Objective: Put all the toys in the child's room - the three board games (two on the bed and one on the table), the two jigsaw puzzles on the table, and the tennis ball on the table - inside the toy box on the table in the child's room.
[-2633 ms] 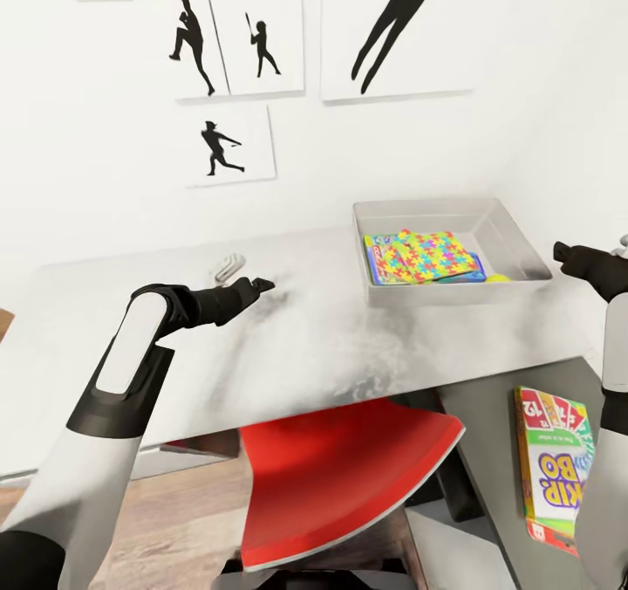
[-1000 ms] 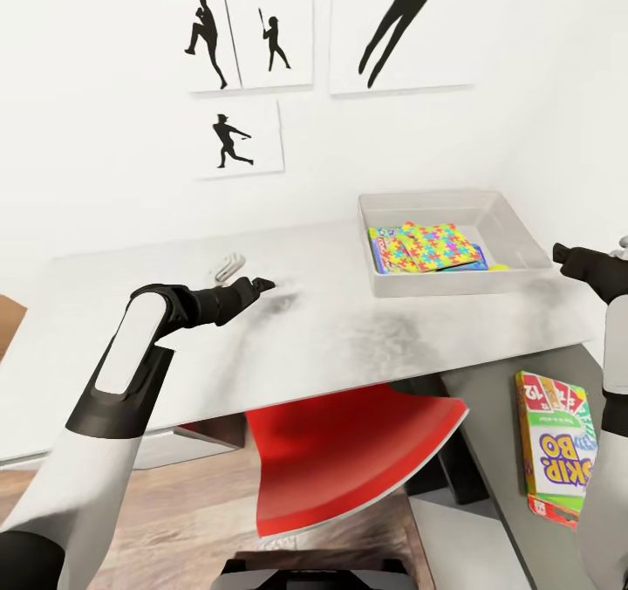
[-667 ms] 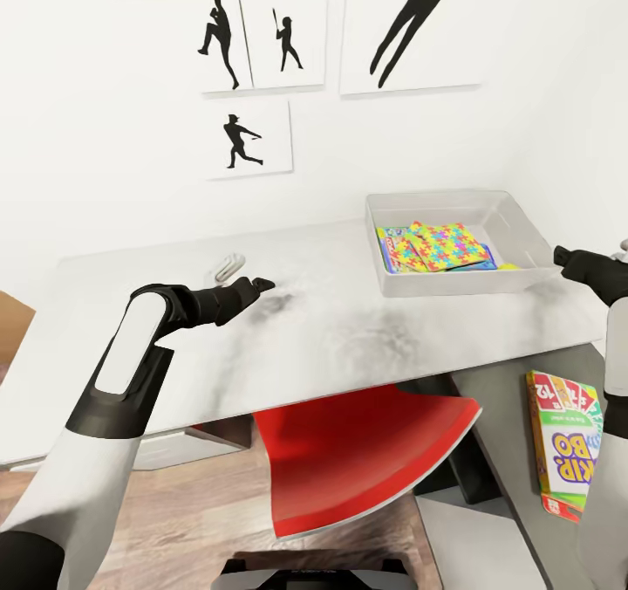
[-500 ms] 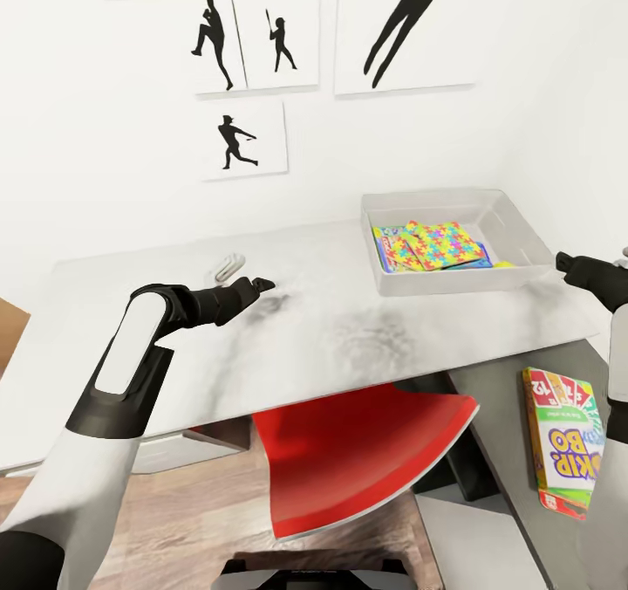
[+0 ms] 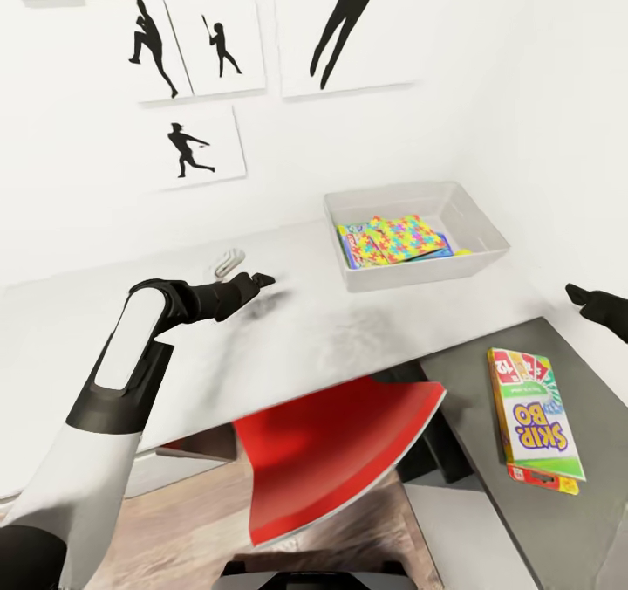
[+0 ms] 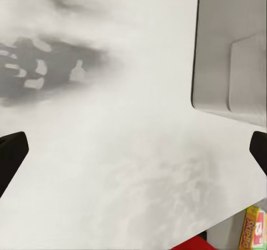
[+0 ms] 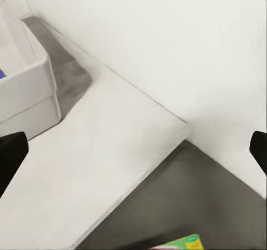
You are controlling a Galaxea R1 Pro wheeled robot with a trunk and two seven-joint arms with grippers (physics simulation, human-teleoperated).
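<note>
Toy box sits at the far right end of the light-grey counter, close to the corner wall. Inside it: a jigsaw puzzle lying on top, a printed game box edge showing under its near-left side, a blue edge beneath on the right, and a sliver of the yellow-green tennis ball against the front wall. How many puzzles and boxes are stacked there cannot be told from here. One board game is plainly still out: the Skip-Bo box lies flat on the dark-grey bed, near its front edge, well apart from the toy box. Left gripper hovers over the bare light-grey top, holding nothing; in the left wrist view its jaws stand wide apart. Right gripper hangs above the dark bed, to the right of the toy box and the Skip-Bo box; its jaws are likewise spread and empty in the right wrist view. Judgement: task mostly done, Skip-Bo box at least remaining, right arm best placed for it.
</note>
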